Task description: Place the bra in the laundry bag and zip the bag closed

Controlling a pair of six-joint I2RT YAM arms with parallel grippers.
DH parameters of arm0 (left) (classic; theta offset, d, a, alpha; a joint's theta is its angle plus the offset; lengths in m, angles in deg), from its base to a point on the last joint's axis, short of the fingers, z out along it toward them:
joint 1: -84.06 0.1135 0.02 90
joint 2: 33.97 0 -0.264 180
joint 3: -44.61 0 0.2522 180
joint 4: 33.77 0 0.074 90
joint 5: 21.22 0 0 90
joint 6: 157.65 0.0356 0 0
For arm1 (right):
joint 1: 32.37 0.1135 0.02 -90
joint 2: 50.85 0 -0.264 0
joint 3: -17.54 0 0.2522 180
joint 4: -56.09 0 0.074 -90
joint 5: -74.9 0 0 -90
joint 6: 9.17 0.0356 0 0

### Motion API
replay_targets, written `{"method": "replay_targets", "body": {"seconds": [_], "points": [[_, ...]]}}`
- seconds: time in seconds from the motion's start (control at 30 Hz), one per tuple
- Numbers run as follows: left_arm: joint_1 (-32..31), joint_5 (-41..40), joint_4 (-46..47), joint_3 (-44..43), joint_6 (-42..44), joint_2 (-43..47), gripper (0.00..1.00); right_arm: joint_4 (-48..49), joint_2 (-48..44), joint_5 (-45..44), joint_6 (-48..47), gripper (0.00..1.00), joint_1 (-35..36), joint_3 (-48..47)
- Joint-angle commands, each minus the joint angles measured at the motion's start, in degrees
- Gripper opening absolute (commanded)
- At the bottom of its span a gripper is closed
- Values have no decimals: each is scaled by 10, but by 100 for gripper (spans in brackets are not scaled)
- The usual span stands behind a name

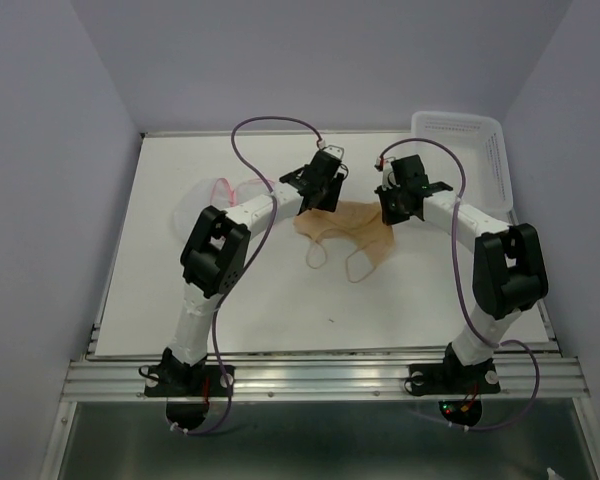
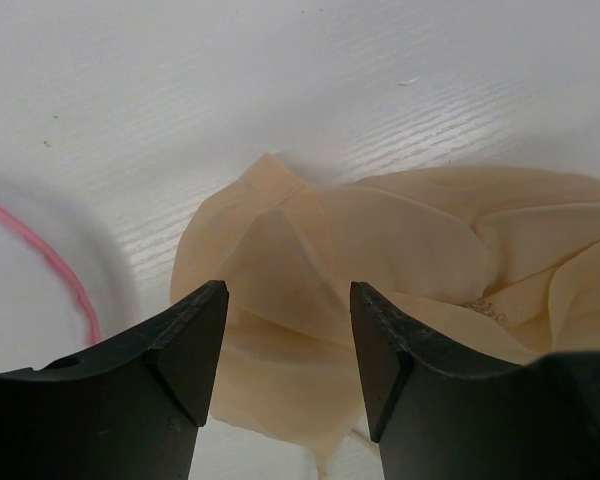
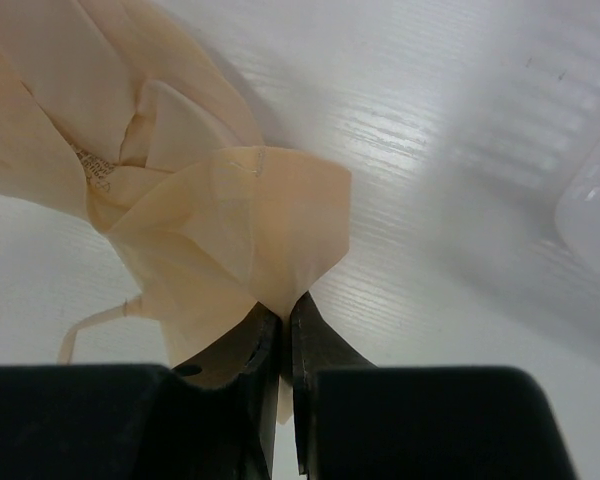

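Peach bra [image 3: 230, 230] in right end effector [image 3: 285, 306]

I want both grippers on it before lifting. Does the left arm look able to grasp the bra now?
Probably yes: the left gripper is open with a fold of the bra showing between its fingers and nothing over it. The right gripper pinches another edge, out of the way.

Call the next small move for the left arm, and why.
Probably lower the left gripper and close on the bra fold. Its jaws stand open over that fold, while the right gripper is shut on the bra's other side; the laundry bag lies just to the left.
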Motion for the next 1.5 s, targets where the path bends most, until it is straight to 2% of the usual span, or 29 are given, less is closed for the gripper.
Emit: {"method": "replay_targets", "body": {"seconds": [0.0, 0.13, 0.37, 0.63, 0.67, 0.77, 0.87, 0.93, 1.27, 1.37, 1.47], "points": [[0, 21, 10, -4, -18, 14, 64, 19, 0, -7, -9, 11, 0, -20], [0, 38, 20, -9, -36, 3, 63, 19, 1, -8, -7, 11, 0, -16], [0, 35, 23, -14, -40, -14, 52, 19, 0, -9, -4, 11, 0, -13], [0, 30, 13, -35, -44, -34, 51, 19, -10, -15, -3, 13, 0, -8], [0, 28, 13, -35, -45, -35, 42, 19, -11, -14, -3, 13, 0, -7], [0, 24, 13, -39, -50, -34, 25, 20, -13, -13, -2, 13, 0, -4], [0, 22, 11, -44, -60, -22, 12, 20, -12, -16, -3, 13, 0, 0], [1, 16, 6, -48, -73, -15, 10, 20, -13, -20, -4, 13, 0, 3], [49, -4, -35, -80, -198, -5, 4, 20, -19, -26, -13, 12, 0, 12], [76, 15, -35, -76, -232, -7, 4, 19, -15, -27, -16, 12, 0, 10], [86, 21, -27, -75, -237, -12, 10, 19, -11, -25, -18, 12, 0, 8]]}}
